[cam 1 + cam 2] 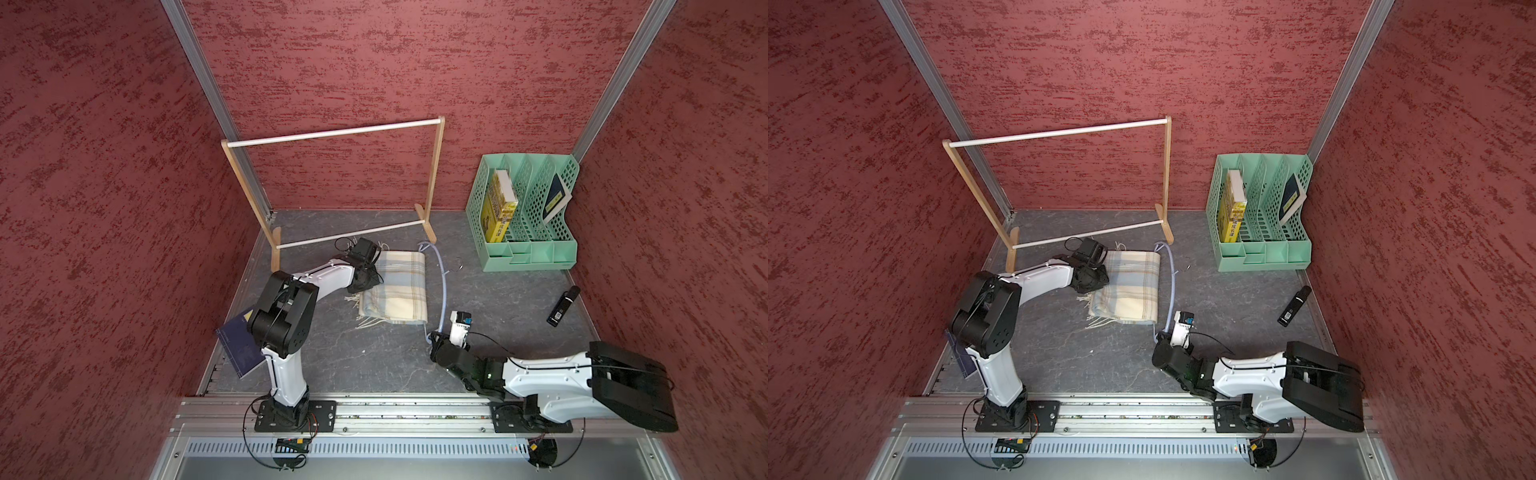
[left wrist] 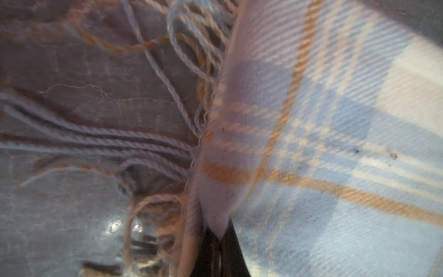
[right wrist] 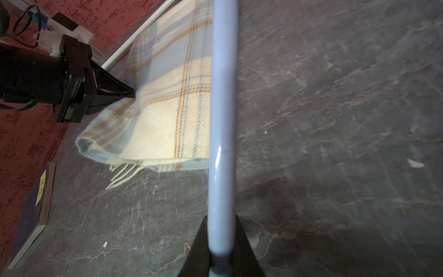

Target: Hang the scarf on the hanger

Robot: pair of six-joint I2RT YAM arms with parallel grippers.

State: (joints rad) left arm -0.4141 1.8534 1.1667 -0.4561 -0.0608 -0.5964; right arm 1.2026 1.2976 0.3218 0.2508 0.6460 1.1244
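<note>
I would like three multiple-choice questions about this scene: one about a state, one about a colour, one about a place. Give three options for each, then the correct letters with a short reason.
1. What is gripped now?
A. Nothing; both hands are open
B. The left hand is shut on the scarf, the right hand is shut on the hanger
C. Both hands are shut on the scarf

2. What colour is the hanger?
A. Red
B. Black
C. Pale blue

3. Where is the yellow book?
A. On the scarf
B. In the green file organizer
C. In the right hand

Answers:
1 B: the right wrist view shows the left hand pinching the cloth's edge and the bar running through the right hand's closed grip.
2 C: the bar looks pale blue close up.
3 B: in both top views it stands in an end slot.
</note>
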